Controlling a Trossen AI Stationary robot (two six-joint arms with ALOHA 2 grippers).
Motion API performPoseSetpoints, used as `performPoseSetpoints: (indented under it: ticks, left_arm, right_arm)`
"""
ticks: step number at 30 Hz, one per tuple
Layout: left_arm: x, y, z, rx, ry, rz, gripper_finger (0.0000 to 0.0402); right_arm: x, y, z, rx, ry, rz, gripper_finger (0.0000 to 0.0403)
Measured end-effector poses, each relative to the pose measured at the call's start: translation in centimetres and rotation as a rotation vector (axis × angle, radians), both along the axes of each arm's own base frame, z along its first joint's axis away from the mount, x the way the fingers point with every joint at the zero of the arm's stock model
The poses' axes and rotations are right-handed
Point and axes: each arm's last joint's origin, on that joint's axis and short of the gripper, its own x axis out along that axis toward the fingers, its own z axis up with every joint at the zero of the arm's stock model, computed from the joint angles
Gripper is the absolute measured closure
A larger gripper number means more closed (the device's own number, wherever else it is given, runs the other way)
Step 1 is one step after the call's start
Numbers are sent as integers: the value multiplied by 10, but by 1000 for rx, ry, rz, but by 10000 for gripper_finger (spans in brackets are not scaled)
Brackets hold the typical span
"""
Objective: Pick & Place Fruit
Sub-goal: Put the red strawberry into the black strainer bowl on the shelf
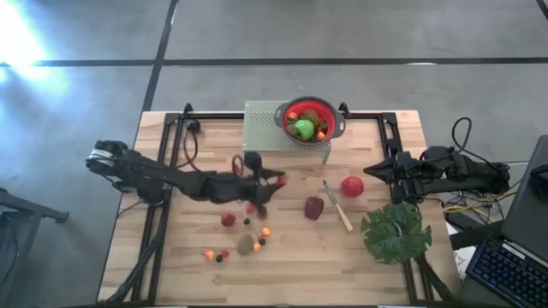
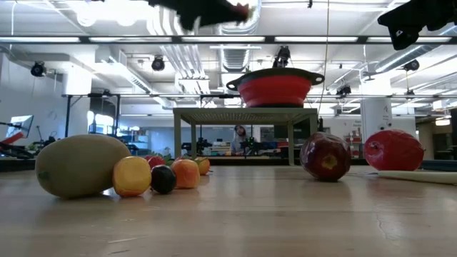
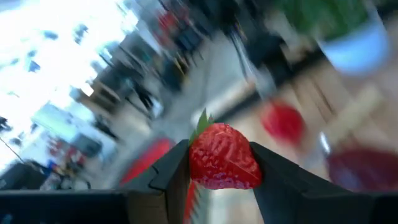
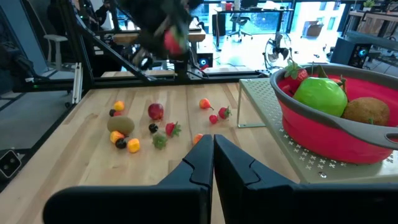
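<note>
Wooden tabletop (image 1: 377,257) is carrying loose fruit while we are holding a strawberry (image 3: 222,157) in the left claw (image 3: 219,167), raised just short of the red colander (image 1: 309,120). It looks light and rigid; we are pinching its flanks. Right claw (image 4: 213,163) is waiting closed, empty, beside the colander.

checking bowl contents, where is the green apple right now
The green apple sits in the red colander on the perforated stand at the table's far edge in the high view, beside a kiwi and a strawberry.
</note>
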Motion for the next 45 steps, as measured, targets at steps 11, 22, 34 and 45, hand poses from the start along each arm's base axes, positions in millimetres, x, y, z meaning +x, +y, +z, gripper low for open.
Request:
performPoseSetpoints:
  ticks: [11,22,34,45]
  left_arm:
    - [3,73,33,-244,-389,-22,248]
    - [17,133,41,-456,-509,115,248]
    - [60,165,40,-464,-346,350,248]
    - [79,184,18,-457,-218,497,248]
  right_arm:
    - [0,0,0,0,0,0,394]
    - [0,0,0,0,0,0,394]
    - [0,0,0,0,0,0,394]
    - [0,0,0,0,1,0,394]
